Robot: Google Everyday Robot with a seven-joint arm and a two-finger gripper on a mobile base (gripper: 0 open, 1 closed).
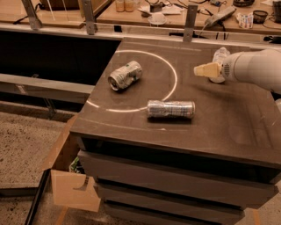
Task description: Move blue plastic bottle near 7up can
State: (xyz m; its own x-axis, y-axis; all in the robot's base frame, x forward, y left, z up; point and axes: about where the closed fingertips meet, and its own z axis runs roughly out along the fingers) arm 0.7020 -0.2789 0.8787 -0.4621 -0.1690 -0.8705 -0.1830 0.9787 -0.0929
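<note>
The blue plastic bottle [219,55] stands at the far right of the dark table, and the arm hides its middle. My gripper [203,70] is on a white arm reaching in from the right. Its tan tip points left, in front of the bottle and just past its left side. The 7up can [125,75], dented and pale green and white, lies on its side at the left, inside the painted white circle. The gripper is well to the right of the can.
A slimmer silver can [170,109] lies on its side near the table's front middle. The table [228,127] sits on stacked drawers. A cardboard box [72,186] stands on the floor at the lower left. A cluttered bench [175,13] runs behind.
</note>
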